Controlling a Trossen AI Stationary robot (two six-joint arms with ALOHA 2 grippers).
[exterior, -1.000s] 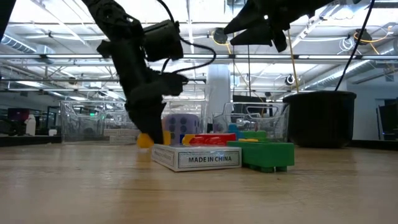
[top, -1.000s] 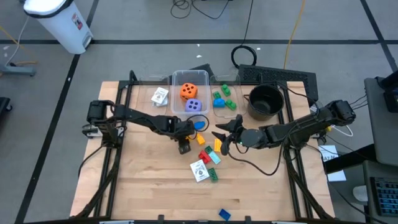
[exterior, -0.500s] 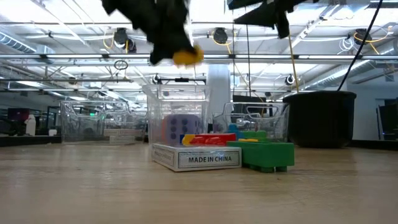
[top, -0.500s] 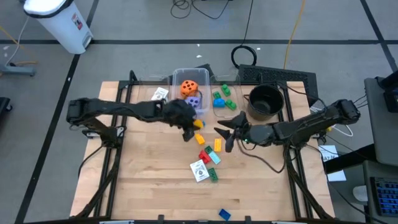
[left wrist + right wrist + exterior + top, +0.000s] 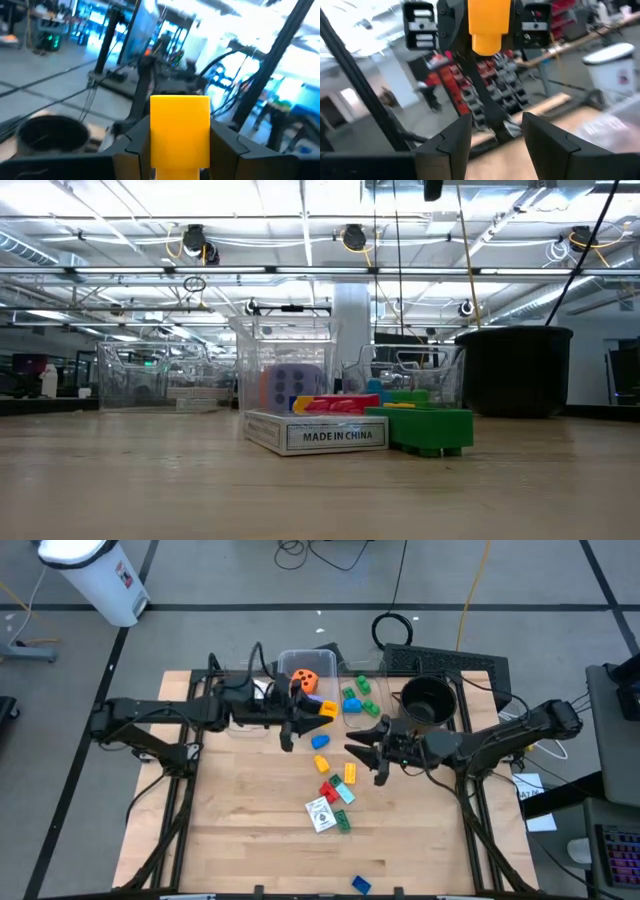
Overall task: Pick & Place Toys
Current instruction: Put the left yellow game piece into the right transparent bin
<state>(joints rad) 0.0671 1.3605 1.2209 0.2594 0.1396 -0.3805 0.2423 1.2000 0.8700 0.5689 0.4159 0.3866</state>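
Above the table, left gripper (image 5: 322, 710) clamps yellow brick (image 5: 327, 709)

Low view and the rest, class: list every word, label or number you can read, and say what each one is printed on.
"MADE IN CHINA": on the side of the white card box lying on the table, low view.
Print on top of the same card box in the high view: too small to read.
Label on the white bin on the floor: too small to read.
Wrist views: no readable text.
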